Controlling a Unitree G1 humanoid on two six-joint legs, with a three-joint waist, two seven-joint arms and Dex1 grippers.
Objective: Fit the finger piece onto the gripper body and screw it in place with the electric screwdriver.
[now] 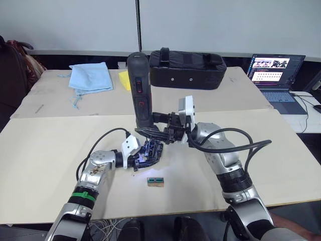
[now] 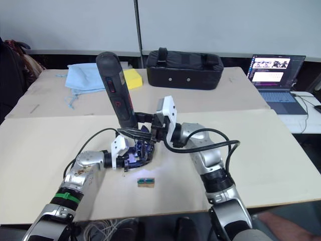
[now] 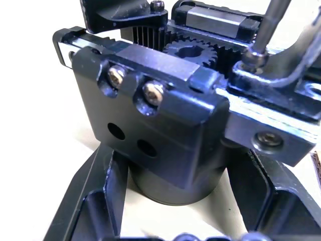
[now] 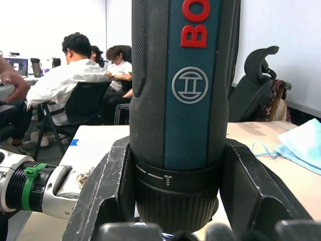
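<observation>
While the left gripper point(image 1: 138, 159) is clamped on the gripper body point(image 1: 152, 149) on the table point(image 1: 45, 150), the right gripper point(image 1: 163, 131) is closed around the electric screwdriver point(image 1: 139, 93), upright with its bit in the body. Screw-driving step. Next: keep the bit seated and square. Finger piece not identifiable.

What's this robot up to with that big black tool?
It is screwing a small part together. The right gripper holds the electric screwdriver nearly upright, its metal bit down on a screw of the gripper body. The left gripper clamps that gripper body on the table, lit by the tool's white light. A small block lies nearby, a black bag behind.
</observation>
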